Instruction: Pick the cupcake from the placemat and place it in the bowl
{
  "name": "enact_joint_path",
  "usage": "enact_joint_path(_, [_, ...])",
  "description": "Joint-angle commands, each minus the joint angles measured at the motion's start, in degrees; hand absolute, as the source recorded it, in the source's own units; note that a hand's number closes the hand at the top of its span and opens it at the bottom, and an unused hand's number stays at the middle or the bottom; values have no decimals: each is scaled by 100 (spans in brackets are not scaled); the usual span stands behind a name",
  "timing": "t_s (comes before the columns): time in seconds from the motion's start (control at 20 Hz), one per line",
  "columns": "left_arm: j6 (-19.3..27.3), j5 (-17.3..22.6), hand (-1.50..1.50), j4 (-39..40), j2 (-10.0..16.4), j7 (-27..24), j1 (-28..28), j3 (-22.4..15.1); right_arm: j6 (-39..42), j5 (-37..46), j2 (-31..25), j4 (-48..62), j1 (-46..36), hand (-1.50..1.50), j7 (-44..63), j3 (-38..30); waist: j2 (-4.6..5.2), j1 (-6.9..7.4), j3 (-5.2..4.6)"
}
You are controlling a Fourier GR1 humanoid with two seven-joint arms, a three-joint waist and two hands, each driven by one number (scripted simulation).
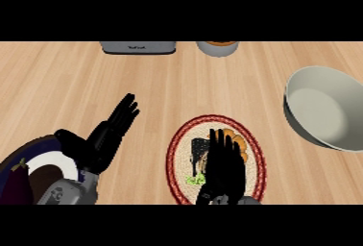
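Right hand (223, 168) is positioned over the round woven placemat (181, 156) at near centre. Its fingers are extended, not curled, and cover much of the cupcake (239, 143). The cupcake lies on the placemat, its orange top showing just right of the fingers. Whether the hand touches it cannot be determined. Left hand (106, 139) rests released at near left, fingers straight, beside a plate (50, 162) carrying an eggplant (16, 185). The bowl (322, 110) stands at far right, apart from the placemat.
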Motion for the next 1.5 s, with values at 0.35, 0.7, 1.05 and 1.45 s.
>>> enact_joint_path(0.35, [-100,-146,0,-46,-86,18,150,120,-512,210,110,803,-60,-150,825,99,4,-3,2])
enact_joint_path(0.7, [-169,-318,0,202,-302,-98,-36,237,-687,152,111,1147,-280,-150,565,-202,12,-12,2])
enact_joint_path(1.05, [-263,-362,0,231,-428,108,-46,396,-927,187,111,1242,-198,150,-26,-490,6,-33,3])
enact_joint_path(1.45, [-579,-289,0,-295,-244,555,65,759,-1141,515,110,1497,-89,150,-316,24,-1,-1,4])
